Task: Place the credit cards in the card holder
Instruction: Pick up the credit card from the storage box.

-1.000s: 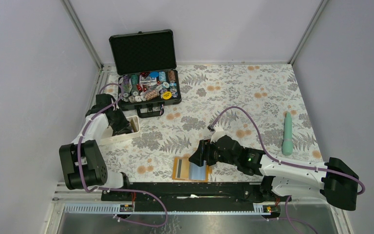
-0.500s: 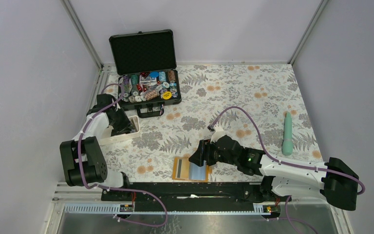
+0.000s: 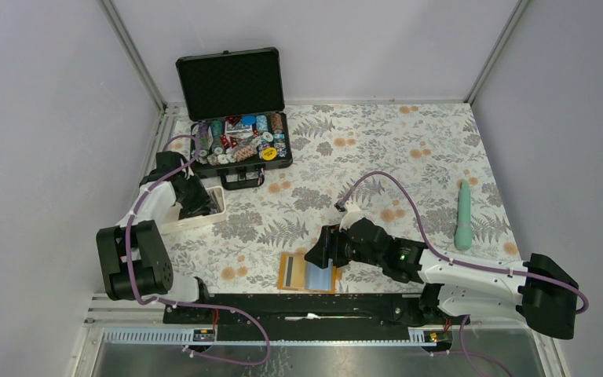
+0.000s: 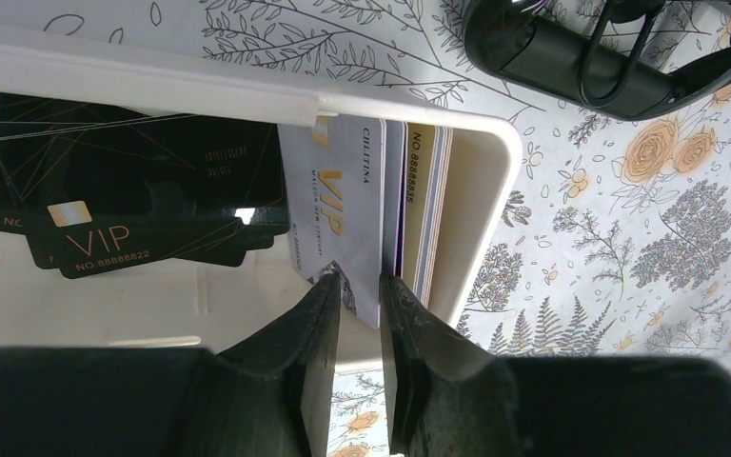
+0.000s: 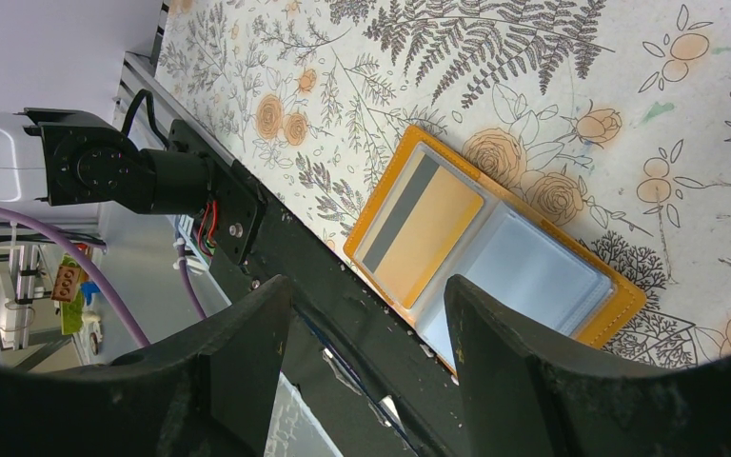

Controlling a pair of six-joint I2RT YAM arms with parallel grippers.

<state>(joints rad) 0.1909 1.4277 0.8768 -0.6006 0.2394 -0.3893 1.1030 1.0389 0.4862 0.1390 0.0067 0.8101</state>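
Slightly shifted, left gripper (image 4: pixel 360 283) straddles the pale credit card (image 4: pixel 338 181), pinch uncertain; right gripper (image 5: pixel 369 286) hovers spread above card holder (image 5: pixel 533 271); next: lift card clear.

In the left wrist view a lower corner of the pale VIP card (image 4: pixel 343 190) runs down between the fingers of the left gripper (image 4: pixel 360 290), but whether either pad presses it cannot be told. The cards stacked behind it show only their edges, and the white tray (image 4: pixel 247 90) is cut off at the left edge. Part of the card holder (image 5: pixel 476 248) is hidden behind one finger of the right gripper (image 5: pixel 366 286) in the right wrist view, and from above that gripper covers its right part, while the markings on the poker chips (image 3: pixel 239 145) in the black case (image 3: pixel 232 82) are too small to read.
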